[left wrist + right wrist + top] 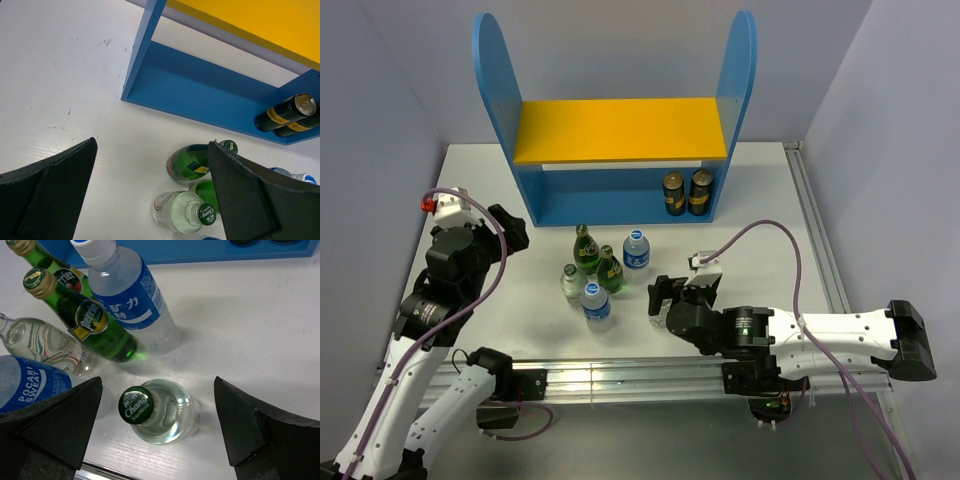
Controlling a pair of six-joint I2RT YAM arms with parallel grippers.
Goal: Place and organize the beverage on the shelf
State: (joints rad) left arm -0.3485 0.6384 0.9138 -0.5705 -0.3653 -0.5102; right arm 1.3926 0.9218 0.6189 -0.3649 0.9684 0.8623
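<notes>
Close to the front edge of the bench [770, 210], right of centre: the right gripper [657, 298], fingers spread wide and clamping nothing. Straddles an upright clear glass Chang bottle [159, 412] with a green cap, with a gap on both sides in the right wrist view; hides it in the top view.

Just left of that gripper, toward the middle of the bench: five more bottles standing upright in a tight cluster. Nearest the front edge, a plastic Pocari Sweat bottle [597, 303] with a blue label and white cap. Just beyond and to its left, a second clear glass bottle [570, 281] with a green cap. Farther back, a green Perrier bottle [609, 268], then a second green glass bottle [584, 248] and, to its right, a second blue-labelled plastic bottle [636, 250]. Cannot tell which of them touch.

Farther back again, near the left edge: the left gripper [514, 228], fingers likewise wide apart, empty, hanging over the bench and pointing toward the cluster and the shelf.

Along the far edge, centred: the shelf [498, 90], blue with round-topped side panels and a yellow-orange upper board [620, 130]. On its lower level, at the right end, two dark cans [673, 193] with yellow bands, side by side. All six bottles on the bench in front of the shelf.
</notes>
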